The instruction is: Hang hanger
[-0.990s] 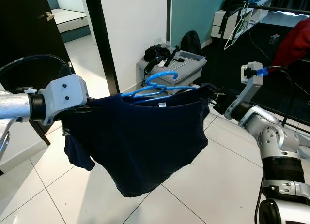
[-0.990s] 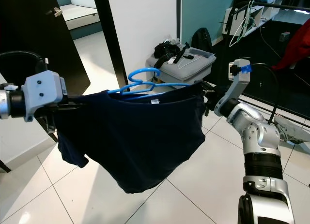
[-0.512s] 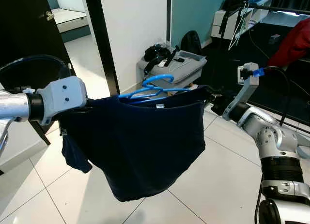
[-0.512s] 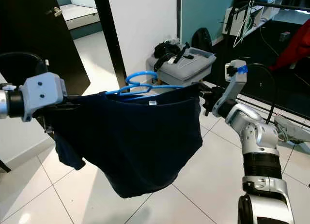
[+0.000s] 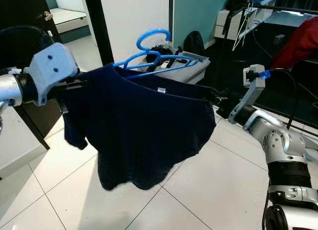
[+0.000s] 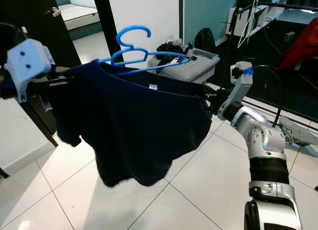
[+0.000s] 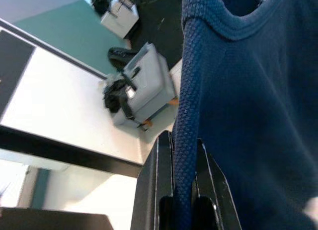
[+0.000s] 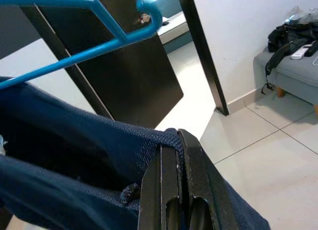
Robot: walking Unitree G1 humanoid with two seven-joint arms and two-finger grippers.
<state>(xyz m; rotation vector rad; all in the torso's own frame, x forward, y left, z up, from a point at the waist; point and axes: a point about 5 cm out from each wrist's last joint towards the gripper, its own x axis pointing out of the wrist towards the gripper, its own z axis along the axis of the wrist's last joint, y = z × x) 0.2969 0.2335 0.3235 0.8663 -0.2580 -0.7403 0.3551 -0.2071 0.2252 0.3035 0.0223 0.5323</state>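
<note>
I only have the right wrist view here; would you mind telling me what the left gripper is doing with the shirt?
Observer: The left gripper is shut on a ribbed edge of the navy shirt, on the side far from yours.
Operator: Thank you. How does the shirt hang between the two arms?
Observer: It slopes: the left gripper's end is higher than the right gripper, and the body droops toward the tiled floor without touching it.
Operator: And the hanger's hook, is it caught on anything?
Observer: No, the blue hanger sits in the neck opening with its hook free in the air above the shirt.
</note>
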